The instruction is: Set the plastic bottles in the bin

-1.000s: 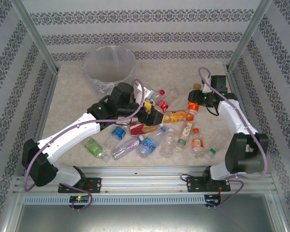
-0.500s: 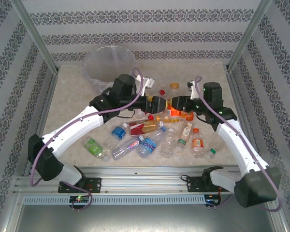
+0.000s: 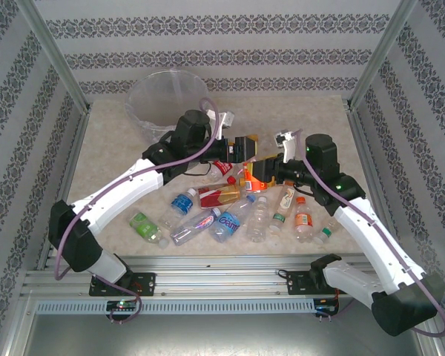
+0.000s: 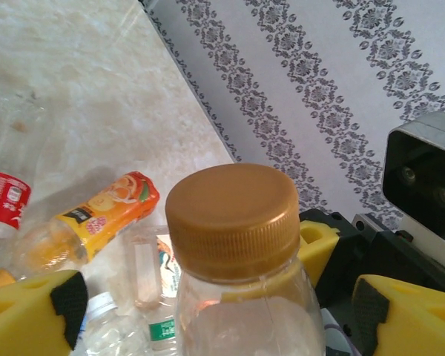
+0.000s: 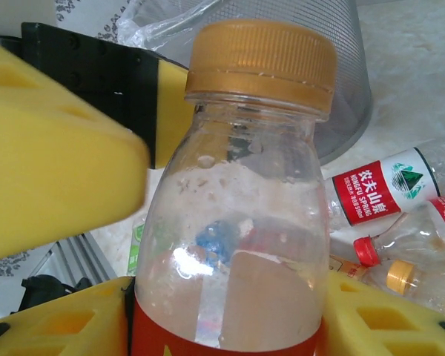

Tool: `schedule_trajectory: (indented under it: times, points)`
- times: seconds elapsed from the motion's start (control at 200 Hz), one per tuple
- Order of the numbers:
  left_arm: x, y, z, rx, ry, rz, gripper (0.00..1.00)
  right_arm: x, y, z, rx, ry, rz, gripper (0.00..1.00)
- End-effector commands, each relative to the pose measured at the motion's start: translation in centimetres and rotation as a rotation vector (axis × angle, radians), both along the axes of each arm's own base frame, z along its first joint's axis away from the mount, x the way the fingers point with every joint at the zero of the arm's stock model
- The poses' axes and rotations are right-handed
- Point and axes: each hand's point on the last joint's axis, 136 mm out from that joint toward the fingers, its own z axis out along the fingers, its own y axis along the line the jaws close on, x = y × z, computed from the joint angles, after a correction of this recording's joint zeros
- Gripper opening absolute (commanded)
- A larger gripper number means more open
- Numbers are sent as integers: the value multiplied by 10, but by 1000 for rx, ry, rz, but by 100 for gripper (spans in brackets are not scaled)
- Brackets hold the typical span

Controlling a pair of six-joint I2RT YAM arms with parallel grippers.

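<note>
A clear plastic bottle with a brown-gold screw cap [image 4: 237,245] sits between the left pincer's [image 4: 215,308] spread yellow fingers [image 4: 30,315], which stand clear of it. An orange-labelled plastic bottle [image 4: 89,222] lies on the marbled tabletop [image 4: 96,96].

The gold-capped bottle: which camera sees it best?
The right wrist view: the gold-capped bottle is close up, showing cap, clear body and red label. The left wrist view gives cap and shoulders; the top view shows it tiny.

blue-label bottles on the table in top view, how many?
2. Small blue-labelled bottle left of the red-labelled bottle; larger blue-labelled bottle in the near row, right of it. Others may be hidden.
</note>
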Motion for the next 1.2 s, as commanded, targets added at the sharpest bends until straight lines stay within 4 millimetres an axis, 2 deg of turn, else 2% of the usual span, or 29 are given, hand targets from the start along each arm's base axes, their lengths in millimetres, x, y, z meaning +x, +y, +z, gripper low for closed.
schedule_trajectory:
  times: [0.0,0.155,0.405,0.59,0.739,0.864,1.194]
  points:
    - [1,-9,11,-72,14,-44,89,-9,5,9,11,-39,37,57]
    - [-5,-12,6,-68,45,-80,82,-9,5,8,-2,-49,27,56]
    - [-13,-15,-4,-54,77,-130,66,-9,5,5,-26,-49,24,57]
    - [-14,-14,3,-53,58,-137,51,-9,8,0,-53,-41,28,58]
    - [-14,-12,6,-35,46,-134,48,-9,9,-2,-69,-37,27,60]
    - [-11,-9,9,-28,37,-120,46,-10,9,-1,-69,-40,27,65]
    - [8,11,25,-16,9,-65,43,-28,6,10,-70,-58,32,90]
